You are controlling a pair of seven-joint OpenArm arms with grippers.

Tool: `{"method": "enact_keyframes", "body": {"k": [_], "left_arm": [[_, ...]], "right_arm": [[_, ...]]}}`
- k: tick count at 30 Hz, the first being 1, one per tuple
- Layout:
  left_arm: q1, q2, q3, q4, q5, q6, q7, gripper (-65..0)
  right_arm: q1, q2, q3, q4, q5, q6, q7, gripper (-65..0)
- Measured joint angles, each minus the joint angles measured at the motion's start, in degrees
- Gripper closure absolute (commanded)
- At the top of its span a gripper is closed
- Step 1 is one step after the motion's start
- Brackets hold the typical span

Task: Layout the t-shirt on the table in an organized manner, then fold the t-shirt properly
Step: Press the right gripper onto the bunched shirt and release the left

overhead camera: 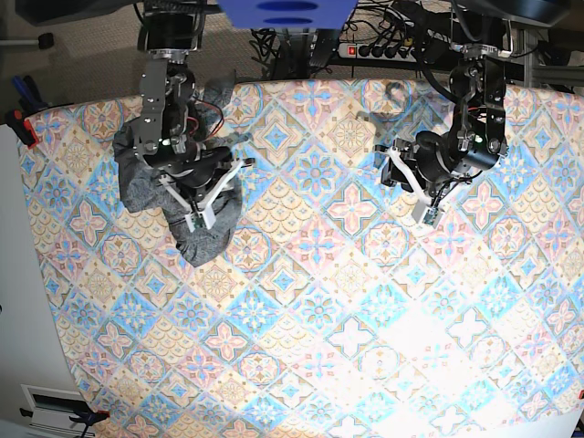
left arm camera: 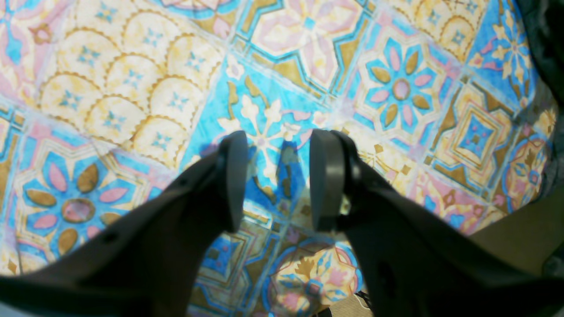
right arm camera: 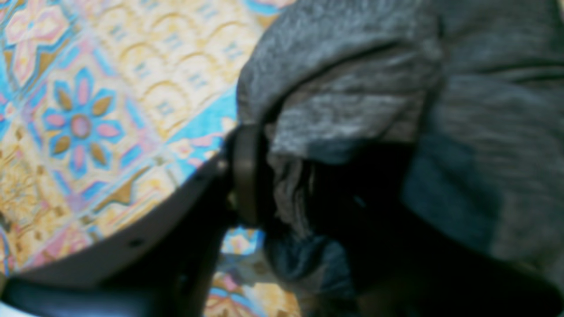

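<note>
- The t-shirt (overhead camera: 173,196) lies bunched at the table's (overhead camera: 301,365) far corner, under the right gripper (right arm camera: 282,176), which is opening at its fabric.
- The left gripper (left arm camera: 277,180), jaws apart and empty, hovers well apart from it, so the right arm is nearer.

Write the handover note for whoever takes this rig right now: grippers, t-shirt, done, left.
Left gripper: open, empty, above bare table, away from the garment.
Right gripper: opening at a bunch of the t-shirt; its far finger is hidden in the cloth.
The t-shirt is a crumpled heap near the table's far corner on the right arm's side, under that arm.
Done: nothing yet.
Left: spread it flat and squared, then fold it.
</note>
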State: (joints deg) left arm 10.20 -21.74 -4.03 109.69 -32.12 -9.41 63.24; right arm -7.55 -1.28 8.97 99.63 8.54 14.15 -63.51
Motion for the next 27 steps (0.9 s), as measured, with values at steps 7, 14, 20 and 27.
{"method": "enact_keyframes", "body": {"k": [7, 14, 20, 27], "left_arm": [[0.02, 1.40, -0.11, -0.07, 0.33, 0.00, 0.00, -21.4], [-1.07, 3.48, -0.04, -0.74, 0.46, 0.13, -0.09, -21.4], [-1.20, 3.63, 0.20, -2.40, 0.44, 0.13, 0.20, -21.4], [-1.84, 3.63, 0.15, -2.58, 0.28, 0.02, -0.07, -21.4]], "right_arm": [[-3.96, 0.02, -0.15, 3.76, -0.26, -0.11, -0.74, -24.1], [-3.43, -0.02, -0.22, 8.90, -0.04, -0.04, -0.26, -24.1], [-3.58, 0.20, -8.70, 8.90, -0.17, -0.09, -0.26, -24.1], [-3.54, 0.70, -17.99, 8.98, -0.09, -15.78, -0.11, -24.0]]}}
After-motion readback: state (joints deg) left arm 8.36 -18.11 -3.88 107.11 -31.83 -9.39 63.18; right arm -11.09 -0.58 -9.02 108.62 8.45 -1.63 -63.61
